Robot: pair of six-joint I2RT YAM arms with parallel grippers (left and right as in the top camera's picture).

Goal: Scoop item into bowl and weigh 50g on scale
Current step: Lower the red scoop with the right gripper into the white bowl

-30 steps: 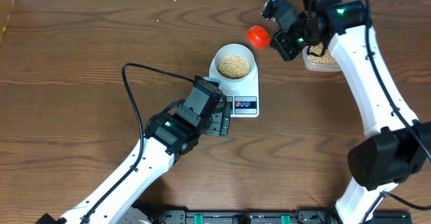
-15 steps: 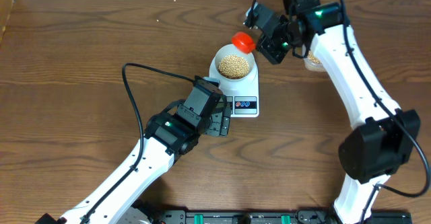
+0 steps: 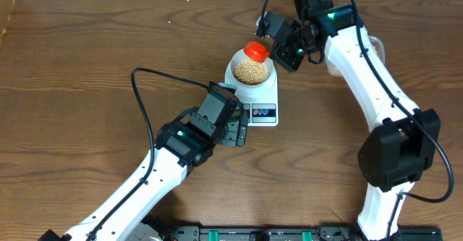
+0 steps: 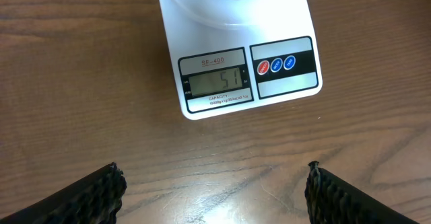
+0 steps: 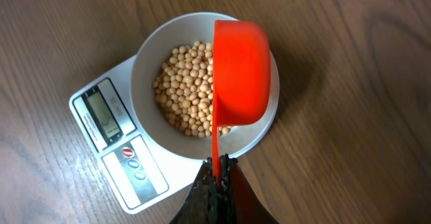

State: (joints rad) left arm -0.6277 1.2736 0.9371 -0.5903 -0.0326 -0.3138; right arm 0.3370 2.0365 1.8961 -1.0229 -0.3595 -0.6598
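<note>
Beside the scale (image 4: pixel 236 83), at its display end, your left gripper (image 4: pixel 214 181) is hanging spread and empty. On the scale the bowl (image 5: pixel 140 83) is sitting. Above it your right gripper (image 5: pixel 217 173) is pinching the red scoop (image 5: pixel 239 69) by its handle. Beans (image 5: pixel 185 99) are filling the bowl and the display is reading 51 — you are probably finishing, not adding.

Recorded white link shells with black joint housings on left arm (image 3: pixel 137 187) and right arm (image 3: pixel 372 82). Noted green indicator light (image 3: pixel 331 12) at each wrist, black cable (image 3: pixel 134 73) looping outside, ribbed black fingertips (image 4: pixel 94 194) on left gripper (image 4: pixel 212 190).
</note>
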